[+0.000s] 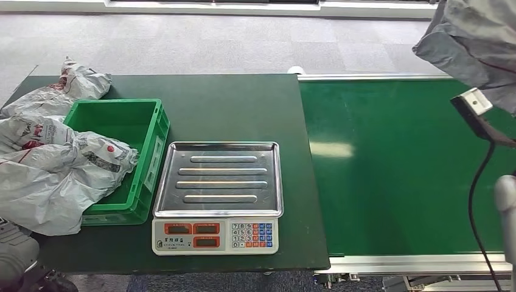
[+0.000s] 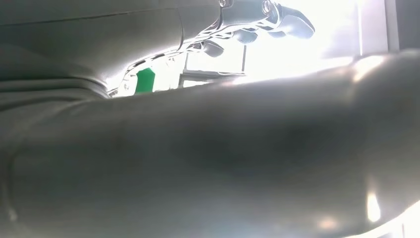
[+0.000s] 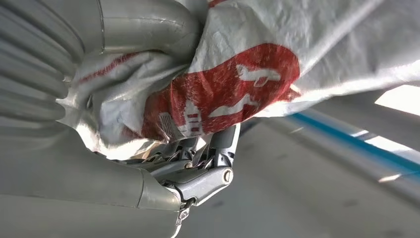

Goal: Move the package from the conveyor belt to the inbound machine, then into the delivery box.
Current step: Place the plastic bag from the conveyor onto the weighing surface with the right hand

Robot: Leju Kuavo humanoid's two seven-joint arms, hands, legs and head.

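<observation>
1. Grey carpet floor fills the top of the head view; below it a dark green table (image 1: 231,103) on the left butts against a green conveyor belt (image 1: 395,170) on the right.
2. Package (image 3: 237,84): a white poly bag with a red printed patch, seen in the right wrist view, crumpled and clamped in the right hand (image 3: 198,168). The head view shows a grey bag (image 1: 474,42) in the upper right corner of the frame, raised above the belt's far right part; this looks like the same package.
3. Right hand: thick thumb on one side of the bag, darker fingers (image 3: 218,148) curled in on the other. Firm grasp on the package.
4. Belt surface under the raised bag is bare green, with a metal rail along its near edge. A black cable (image 1: 474,201) and a small grey device (image 1: 474,103) hang at the right edge of the frame.
5. Scale (image 1: 218,198): its steel pan sits at centre frame on the table, just left of the belt edge, with the keypad on the near side. The pan is unloaded.
6. Green crate (image 1: 143,121) sits just left of the scale. Several white bags (image 1: 55,176) are heaped at its left, and one drapes over its near left rim.
7. Left hand (image 2: 267,22): the wrist view is blown out and mostly blocked by a grey surface. Fingers show at the upper edge; cannot tell their state.
</observation>
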